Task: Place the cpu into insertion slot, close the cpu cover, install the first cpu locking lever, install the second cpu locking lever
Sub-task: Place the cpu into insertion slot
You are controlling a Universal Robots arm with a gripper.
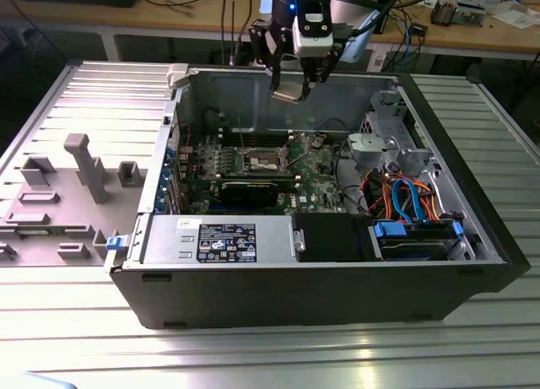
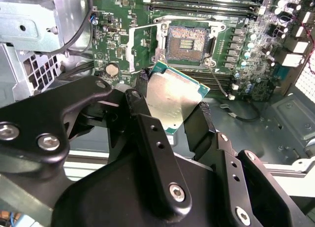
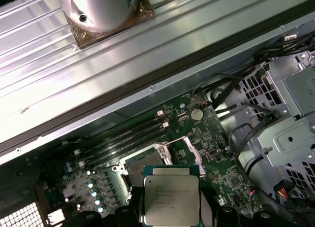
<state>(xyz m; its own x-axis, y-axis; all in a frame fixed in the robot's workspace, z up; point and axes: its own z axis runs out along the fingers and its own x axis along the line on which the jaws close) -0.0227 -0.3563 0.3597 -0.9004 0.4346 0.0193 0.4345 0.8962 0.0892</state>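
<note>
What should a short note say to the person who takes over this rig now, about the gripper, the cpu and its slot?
The gripper has its jaws shut on the cpu, in the air above the motherboard.
The insertion slot is empty; the cpu cover stands open beside it.
Done: cpu grasped.
Left: the remaining steps of the task.

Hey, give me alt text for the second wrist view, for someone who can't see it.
The black gripper holds the cpu by its edges, silvery top showing, over a green motherboard. Just beyond it the insertion slot lies uncovered, with the cpu cover swung open beside it.
</note>
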